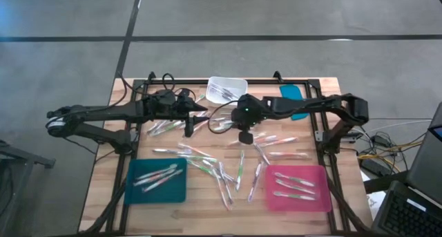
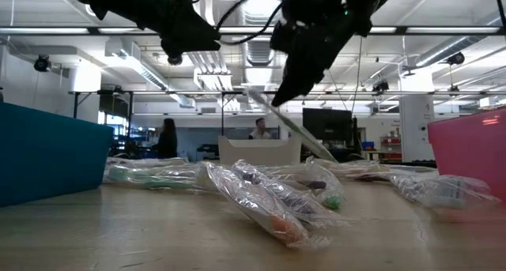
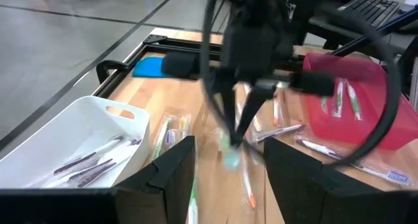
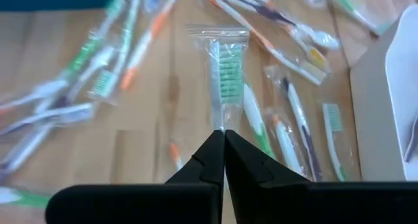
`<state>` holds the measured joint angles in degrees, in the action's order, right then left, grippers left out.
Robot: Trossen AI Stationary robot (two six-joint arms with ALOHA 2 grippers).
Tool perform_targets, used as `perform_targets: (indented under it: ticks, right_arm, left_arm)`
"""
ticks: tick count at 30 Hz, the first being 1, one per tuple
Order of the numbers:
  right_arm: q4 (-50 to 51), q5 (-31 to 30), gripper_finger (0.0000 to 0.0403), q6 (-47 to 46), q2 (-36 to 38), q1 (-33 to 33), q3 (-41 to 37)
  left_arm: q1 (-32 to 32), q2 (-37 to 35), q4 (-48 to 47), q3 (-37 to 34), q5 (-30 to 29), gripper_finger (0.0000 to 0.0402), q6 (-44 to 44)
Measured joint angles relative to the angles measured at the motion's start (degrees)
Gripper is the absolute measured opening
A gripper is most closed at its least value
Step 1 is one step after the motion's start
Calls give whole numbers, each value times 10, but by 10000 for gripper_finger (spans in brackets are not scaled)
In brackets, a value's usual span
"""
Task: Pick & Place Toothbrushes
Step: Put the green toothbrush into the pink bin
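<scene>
right gripper (image 4: 224, 140) pinched shut on a green brush (image 4: 228, 77), lifted mid-bench | left gripper (image 3: 225, 168) open near the white bin (image 3: 78, 129) | next, I'd guess: carry to a tray

I am counting two trays on the table (image 1: 103, 188): one teal tray (image 1: 159, 181) and one pink tray (image 1: 298, 188). Between them I am seeing well over a dozen loose wrapped toothbrushes (image 1: 238, 169), too tangled for an exact count. The teal tray is holding about three, the pink tray three, and the one white bin (image 1: 226, 89) behind them several more.
</scene>
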<state>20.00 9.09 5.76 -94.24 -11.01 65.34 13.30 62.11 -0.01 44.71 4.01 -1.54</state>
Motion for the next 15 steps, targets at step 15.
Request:
perform_targets:
  ticks: [15]
  right_arm:
    - [64, 0, 8, -38, 80, 50, 0]
  left_arm:
    - [0, 0, 0, 0, 0, 186, 0]
